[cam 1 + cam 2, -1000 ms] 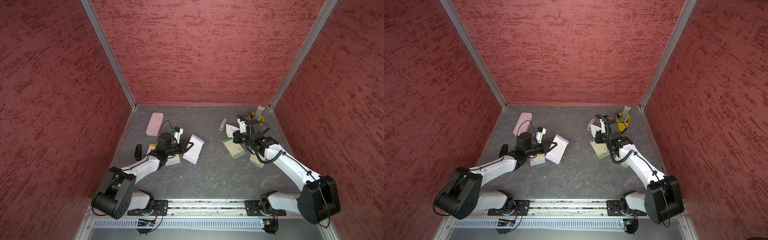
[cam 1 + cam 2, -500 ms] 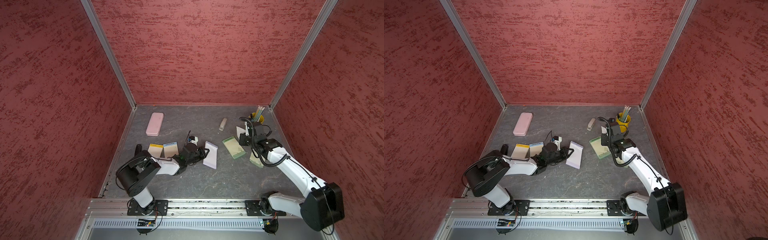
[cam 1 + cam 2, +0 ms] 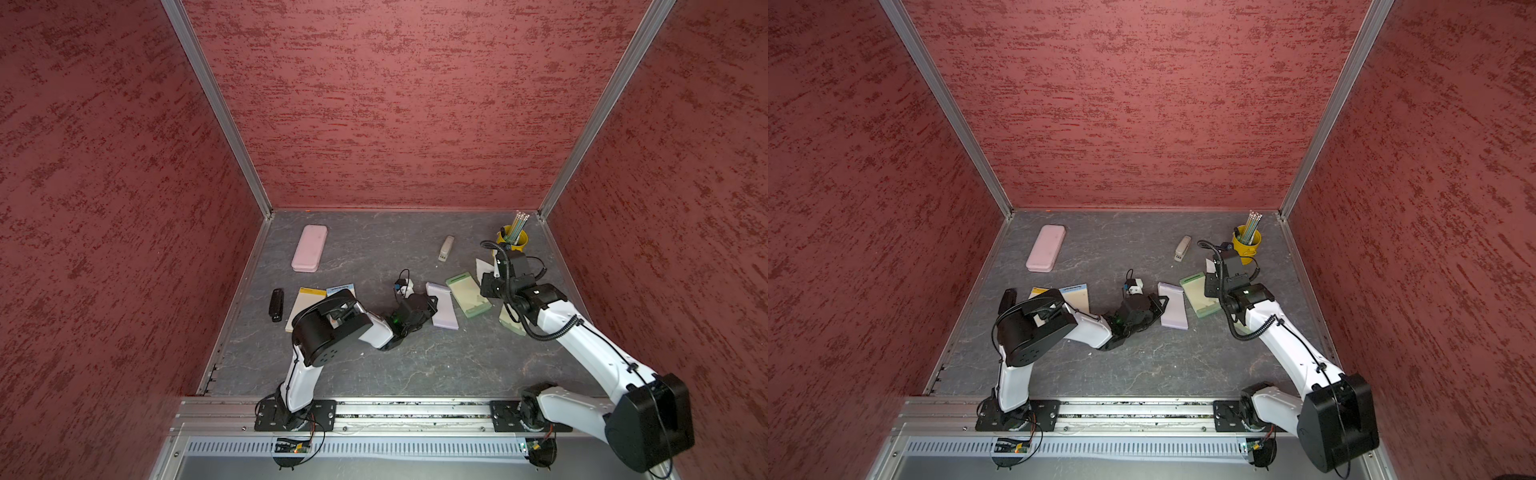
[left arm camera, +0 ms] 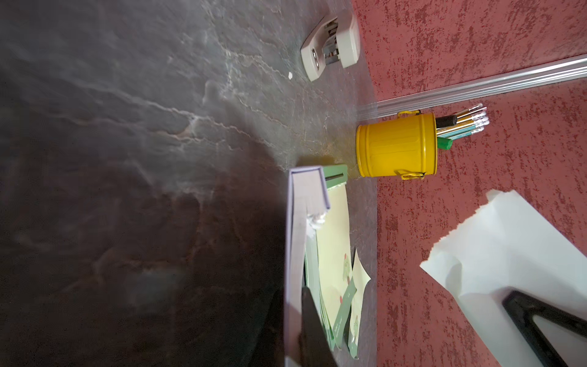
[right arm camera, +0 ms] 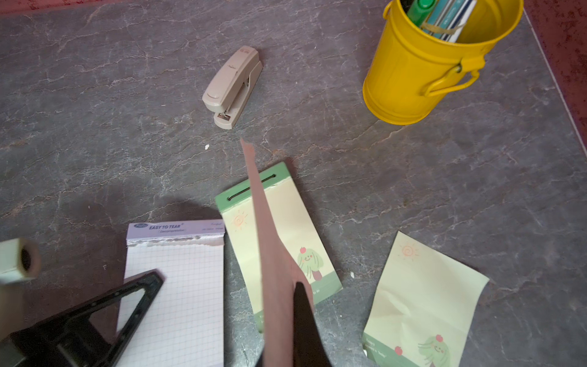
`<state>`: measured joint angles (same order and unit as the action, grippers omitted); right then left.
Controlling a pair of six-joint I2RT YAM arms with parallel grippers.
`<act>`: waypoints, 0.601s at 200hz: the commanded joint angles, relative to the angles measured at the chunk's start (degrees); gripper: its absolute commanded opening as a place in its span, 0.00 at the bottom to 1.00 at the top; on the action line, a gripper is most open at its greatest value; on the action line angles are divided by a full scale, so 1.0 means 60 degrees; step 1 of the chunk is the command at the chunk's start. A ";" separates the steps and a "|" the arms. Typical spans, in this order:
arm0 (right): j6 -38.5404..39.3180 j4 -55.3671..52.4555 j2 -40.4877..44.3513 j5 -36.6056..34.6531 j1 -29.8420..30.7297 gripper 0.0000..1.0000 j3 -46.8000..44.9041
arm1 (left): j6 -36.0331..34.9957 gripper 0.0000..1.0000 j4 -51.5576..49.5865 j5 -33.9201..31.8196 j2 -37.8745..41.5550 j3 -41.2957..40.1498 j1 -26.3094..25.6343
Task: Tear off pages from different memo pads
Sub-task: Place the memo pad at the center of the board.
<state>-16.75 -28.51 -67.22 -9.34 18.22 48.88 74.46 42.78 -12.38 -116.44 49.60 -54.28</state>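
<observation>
My left gripper (image 3: pixel 432 302) is shut on the long edge of the lilac memo pad (image 3: pixel 444 308), which lies at mid-table; in the left wrist view the pad (image 4: pixel 293 238) runs edge-on between the jaws. Right beside it lies the green memo pad (image 3: pixel 468 294). My right gripper (image 3: pixel 488 283) hangs over the green pad, shut on a pale loose page (image 3: pixel 482 266) that stands up from the jaws; the right wrist view shows that page (image 5: pixel 270 254) edge-on. A pale green page (image 5: pixel 425 298) lies flat on the table. The yellow-topped (image 3: pixel 308 297) and blue-topped (image 3: pixel 341 289) pads lie under my left arm.
A yellow bucket of pencils (image 3: pixel 513 241) stands in the back right corner, with a beige stapler (image 3: pixel 446 248) to its left. A pink case (image 3: pixel 309 248) lies at the back left. A small black object (image 3: pixel 276 304) lies near the left wall.
My left arm has swung right, carrying the lilac pad from the left side to beside the green pad. My right gripper has drifted slightly right, still holding the page.
</observation>
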 commanded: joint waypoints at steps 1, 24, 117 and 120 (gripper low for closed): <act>-0.0263 0.0139 0.0144 -0.0171 -0.0004 0.00 -0.0036 | 0.0135 0.00 -0.0153 -0.0653 -0.0501 0.0913 0.0007; -0.0278 0.0096 0.0204 -0.0198 -0.0004 0.00 -0.0065 | -0.0450 0.00 -0.0170 -0.0440 -0.1176 0.1975 0.0064; -0.0269 0.0217 0.0110 -0.0026 -0.0015 0.00 -0.0176 | -0.1466 0.06 -0.0203 0.1578 -0.1301 0.1387 0.0646; -0.0277 0.0225 0.0090 -0.0007 -0.0005 0.00 -0.0174 | -0.1503 0.08 -0.0178 0.1587 -0.1312 0.1386 0.0660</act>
<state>-17.23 -28.49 -65.84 -9.61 18.22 48.51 68.29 43.13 -4.95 -124.18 59.64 -51.37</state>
